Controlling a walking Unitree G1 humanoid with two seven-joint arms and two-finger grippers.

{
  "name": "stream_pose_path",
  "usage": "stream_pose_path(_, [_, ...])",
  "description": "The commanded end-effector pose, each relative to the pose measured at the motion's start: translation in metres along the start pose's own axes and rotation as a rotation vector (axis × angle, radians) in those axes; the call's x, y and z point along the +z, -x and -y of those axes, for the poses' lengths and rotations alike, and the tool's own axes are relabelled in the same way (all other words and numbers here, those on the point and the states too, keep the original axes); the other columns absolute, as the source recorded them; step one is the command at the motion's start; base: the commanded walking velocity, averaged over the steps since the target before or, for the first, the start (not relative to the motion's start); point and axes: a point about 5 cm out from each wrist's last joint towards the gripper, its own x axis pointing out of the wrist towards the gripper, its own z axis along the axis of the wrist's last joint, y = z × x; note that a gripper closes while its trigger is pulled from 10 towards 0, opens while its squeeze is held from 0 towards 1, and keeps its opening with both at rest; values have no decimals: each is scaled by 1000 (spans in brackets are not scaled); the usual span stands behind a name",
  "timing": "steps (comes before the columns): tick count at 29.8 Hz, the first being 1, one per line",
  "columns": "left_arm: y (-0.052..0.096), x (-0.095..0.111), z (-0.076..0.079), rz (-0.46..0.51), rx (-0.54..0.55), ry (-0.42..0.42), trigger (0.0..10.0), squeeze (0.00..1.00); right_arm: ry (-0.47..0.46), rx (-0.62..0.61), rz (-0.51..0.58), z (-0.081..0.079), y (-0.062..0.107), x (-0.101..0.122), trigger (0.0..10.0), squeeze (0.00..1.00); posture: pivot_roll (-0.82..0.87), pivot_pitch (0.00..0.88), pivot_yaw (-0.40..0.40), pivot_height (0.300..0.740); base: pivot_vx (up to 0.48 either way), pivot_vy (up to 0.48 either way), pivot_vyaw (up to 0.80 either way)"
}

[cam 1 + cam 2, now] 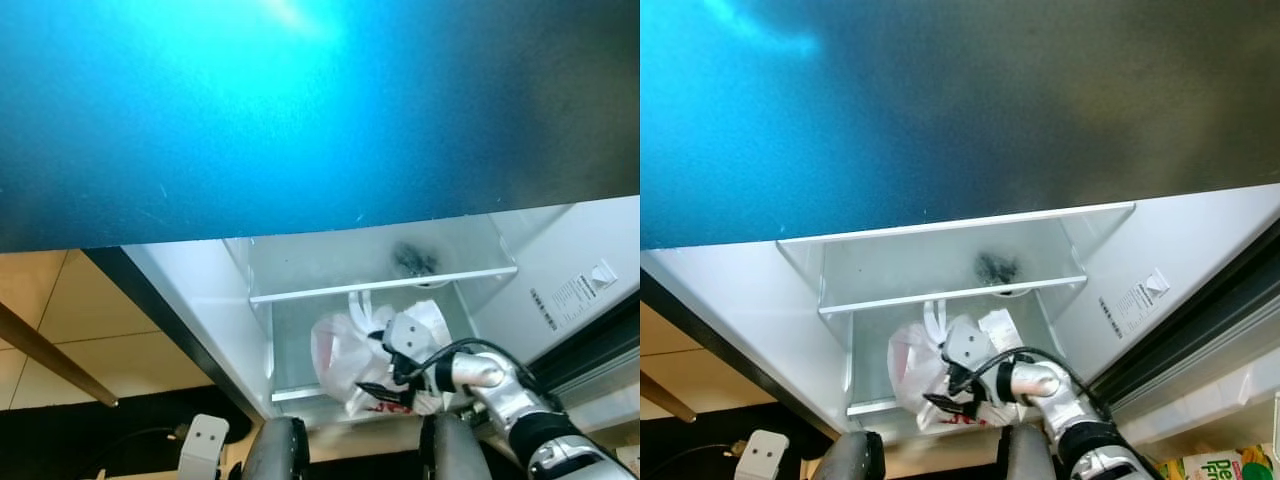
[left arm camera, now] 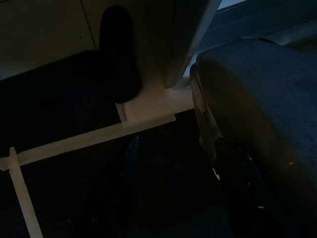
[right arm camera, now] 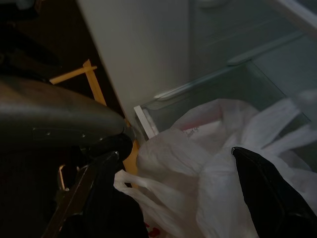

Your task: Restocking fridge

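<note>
A white plastic bag (image 1: 340, 352) with red print lies on the lower glass shelf (image 1: 292, 394) of the open fridge. My right gripper (image 1: 386, 384) reaches in from the right and is at the bag's front. In the right wrist view its two black fingers (image 3: 106, 198) stand apart, open, with the crumpled bag (image 3: 198, 163) between them. An upper glass shelf (image 1: 380, 286) spans the compartment above the bag, with a small dark thing (image 1: 413, 260) at its back. The left wrist view is dark, taking in floor and my own leg (image 2: 257, 124).
A large dark blue panel (image 1: 320, 110) covers the upper half of the head view. The fridge's white side walls (image 1: 200, 300) flank the shelves; a label (image 1: 572, 296) is on the right wall. My knees (image 1: 275, 450) stand at the bottom. A colourful carton (image 1: 1210, 468) sits low right.
</note>
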Motion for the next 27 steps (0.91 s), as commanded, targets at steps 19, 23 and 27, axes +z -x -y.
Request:
stream_pose_path(19, [-1,-7,14,-20,-80,2,10000,0,-259,323,141,1,33,26,10000,0,4,221,5,588,0,0,0])
stream_pose_path(23, [-2,-4,14,-12,-82,2,10000,0,-286,425,44,-17,31,14,2824,0,4,222,3,588,0,0,0])
stream_pose_path(27, [-4,-1,14,-6,-84,1,10000,0,-318,458,24,-29,26,8,0,0,5,214,2,588,0,0,0])
